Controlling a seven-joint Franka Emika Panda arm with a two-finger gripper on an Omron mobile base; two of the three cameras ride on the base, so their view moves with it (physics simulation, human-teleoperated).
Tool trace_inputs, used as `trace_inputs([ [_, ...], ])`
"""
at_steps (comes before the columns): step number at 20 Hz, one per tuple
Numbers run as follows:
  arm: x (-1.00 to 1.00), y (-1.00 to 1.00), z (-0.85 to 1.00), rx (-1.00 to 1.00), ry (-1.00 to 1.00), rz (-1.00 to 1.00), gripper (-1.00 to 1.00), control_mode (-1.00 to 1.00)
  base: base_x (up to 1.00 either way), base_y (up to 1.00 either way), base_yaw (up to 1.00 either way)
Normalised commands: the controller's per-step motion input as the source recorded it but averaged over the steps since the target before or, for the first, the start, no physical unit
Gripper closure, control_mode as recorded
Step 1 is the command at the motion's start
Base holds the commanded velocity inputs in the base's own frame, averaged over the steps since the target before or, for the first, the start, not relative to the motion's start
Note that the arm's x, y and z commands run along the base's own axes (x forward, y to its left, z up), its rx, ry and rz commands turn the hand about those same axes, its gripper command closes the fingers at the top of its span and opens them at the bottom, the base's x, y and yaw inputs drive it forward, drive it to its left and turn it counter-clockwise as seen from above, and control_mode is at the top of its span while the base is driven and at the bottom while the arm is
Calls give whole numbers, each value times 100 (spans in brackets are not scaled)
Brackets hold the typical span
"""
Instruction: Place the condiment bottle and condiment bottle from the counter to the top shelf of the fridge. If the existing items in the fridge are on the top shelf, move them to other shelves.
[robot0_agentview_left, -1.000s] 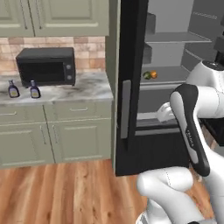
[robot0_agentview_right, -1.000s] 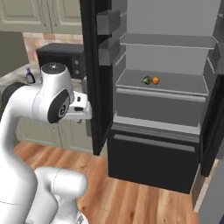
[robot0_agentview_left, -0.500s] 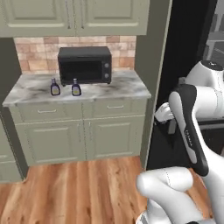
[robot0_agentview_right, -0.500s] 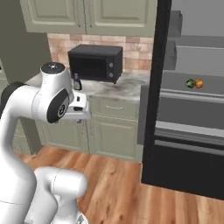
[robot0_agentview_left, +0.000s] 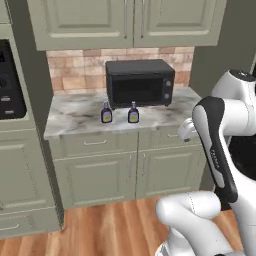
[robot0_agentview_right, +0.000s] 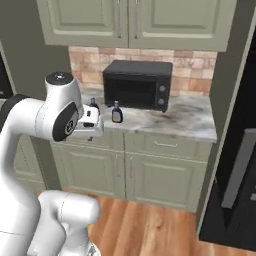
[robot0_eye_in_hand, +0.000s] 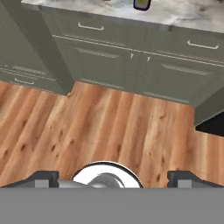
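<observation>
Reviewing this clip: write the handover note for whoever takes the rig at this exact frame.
Gripper: open and empty, aimed down at the wood floor in front of the cabinets.
Both bottles, left bottle and right bottle, stand side by side on the counter, in front of the microwave.
Done: no bottle picked up yet.
Left: grasp each bottle, carry both to the fridge's top shelf, and clear that shelf if anything sits on it.

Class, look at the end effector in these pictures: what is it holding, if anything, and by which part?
Nothing is held. The end effector is open, its finger tips wide apart over bare wooden floor. Both small dark condiment bottles stand on the marble counter.
</observation>
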Motion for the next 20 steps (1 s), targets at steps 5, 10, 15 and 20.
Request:
trace_inputs([
  [5, 0, 0, 0, 0, 0, 0, -100, 100, 100, 71, -2],
  [10, 0, 0, 0, 0, 0, 0, -100, 100, 93, 6, 0],
  [15, 0, 0, 0, 0, 0, 0, -100, 100, 69, -37, 0],
  [20, 0, 0, 0, 0, 0, 0, -100, 100, 6, -7, 0],
])
